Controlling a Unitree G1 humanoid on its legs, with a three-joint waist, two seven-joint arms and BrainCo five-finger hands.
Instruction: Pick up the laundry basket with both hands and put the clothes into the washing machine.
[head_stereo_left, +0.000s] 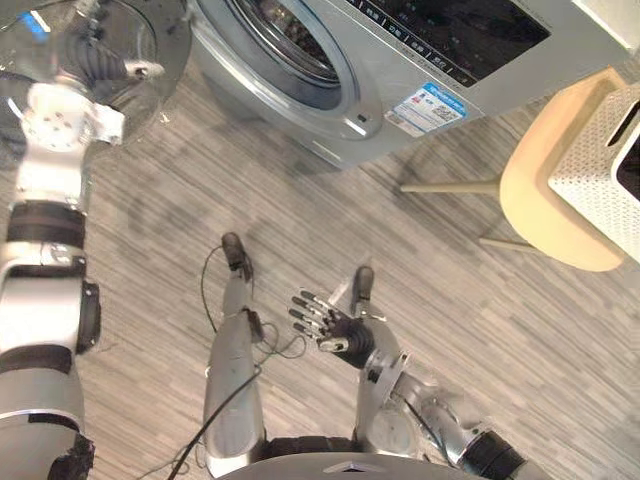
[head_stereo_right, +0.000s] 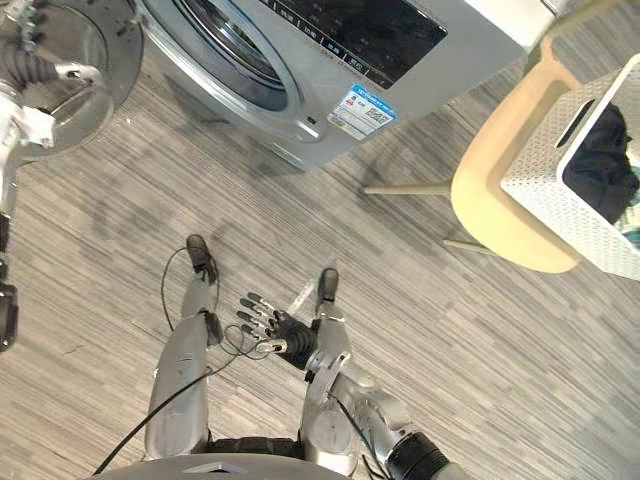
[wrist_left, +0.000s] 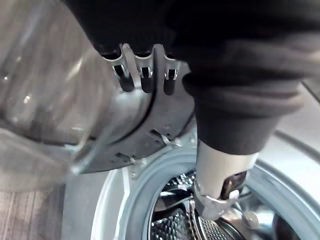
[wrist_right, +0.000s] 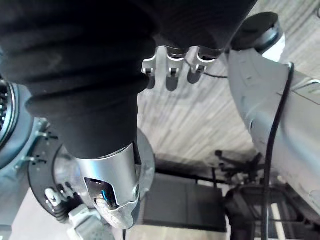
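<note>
The white perforated laundry basket (head_stereo_right: 560, 185) stands on a beige chair (head_stereo_right: 490, 190) at the right, with dark clothes (head_stereo_right: 600, 160) inside. The silver washing machine (head_stereo_left: 420, 60) is at the top, its drum (wrist_left: 170, 220) uncovered and its round glass door (head_stereo_left: 150, 30) swung wide to the left. My left hand (head_stereo_left: 100, 62) is raised against that door, the fingers (wrist_left: 142, 80) straight on its rim. My right hand (head_stereo_left: 335, 325) hangs low over the floor, far from the basket, fingers spread and holding nothing.
Grey wood-pattern floor (head_stereo_left: 450, 300) stretches between me and the machine. The chair's thin legs (head_stereo_left: 450, 187) reach toward the machine's front corner.
</note>
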